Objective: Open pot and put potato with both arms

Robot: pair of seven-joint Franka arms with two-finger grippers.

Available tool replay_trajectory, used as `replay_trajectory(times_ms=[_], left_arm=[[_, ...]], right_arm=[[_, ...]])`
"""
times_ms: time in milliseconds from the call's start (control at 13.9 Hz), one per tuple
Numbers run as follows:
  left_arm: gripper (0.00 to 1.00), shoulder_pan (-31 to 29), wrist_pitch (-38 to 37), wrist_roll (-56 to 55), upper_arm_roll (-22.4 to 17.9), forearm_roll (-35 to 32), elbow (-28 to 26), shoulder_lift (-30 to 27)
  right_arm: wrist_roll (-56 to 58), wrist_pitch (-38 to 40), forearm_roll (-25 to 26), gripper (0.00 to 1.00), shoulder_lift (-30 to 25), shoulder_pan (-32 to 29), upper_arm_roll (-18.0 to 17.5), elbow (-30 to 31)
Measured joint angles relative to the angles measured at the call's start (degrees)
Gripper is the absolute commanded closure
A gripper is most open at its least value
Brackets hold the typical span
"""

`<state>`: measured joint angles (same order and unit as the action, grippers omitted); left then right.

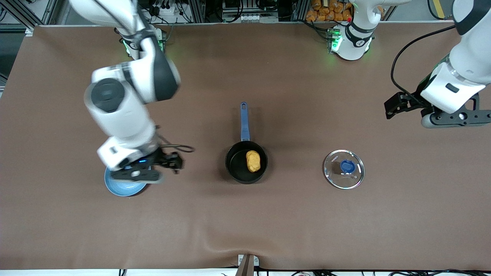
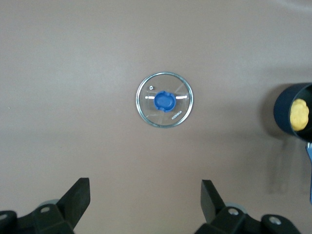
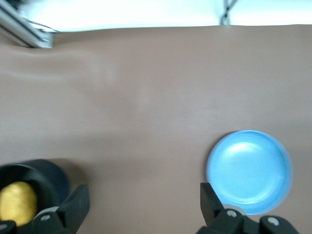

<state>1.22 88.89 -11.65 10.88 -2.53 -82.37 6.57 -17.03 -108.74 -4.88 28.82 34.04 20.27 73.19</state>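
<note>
The pot (image 1: 246, 166) stands uncovered at the table's middle, its blue handle (image 1: 244, 120) pointing toward the robots' bases. The yellow-orange potato (image 1: 253, 160) lies inside it. The glass lid (image 1: 343, 169) with a blue knob lies flat on the table beside the pot, toward the left arm's end. My left gripper (image 1: 458, 118) is open and empty, up in the air over the left arm's end of the table. My right gripper (image 1: 135, 175) is open and empty, over the edge of the blue plate (image 1: 124, 186). The left wrist view shows the lid (image 2: 165, 100), pot (image 2: 287, 114) and potato (image 2: 299, 114).
The flat blue plate lies toward the right arm's end, partly hidden under my right hand; it also shows in the right wrist view (image 3: 249, 170), with the pot (image 3: 39, 173) and potato (image 3: 17, 202). The brown table cover (image 1: 245, 230) has a fold near the front edge.
</note>
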Motion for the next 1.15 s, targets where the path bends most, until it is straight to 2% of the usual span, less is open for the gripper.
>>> replay_trajectory(times_ms=[288,576,863,1151], left_arm=[[0.0,-1.5,-1.9,2.5,-0.3,0.9,2.1,-1.2],[0.0,-0.3,-1.4,3.6,-4.1,2.3,2.1,-4.2],[0.0,5.4,1.2,3.8,-9.1,2.3,-4.7,-12.6],[0.0,6.0,1.3,3.8,-11.2,2.3,-7.1,-14.4]], right_arm=[[3.4,6.8,-0.4,0.0,-5.6,-4.9,0.1,1.7],[7.6,7.3,-0.4,0.0,-14.8,-8.4,0.2,9.3],[9.0,8.4,-0.3,0.0,-21.8,-10.1,0.2,15.3],[9.0,9.8,-0.3,0.0,-24.1,-11.0,0.3,16.3]])
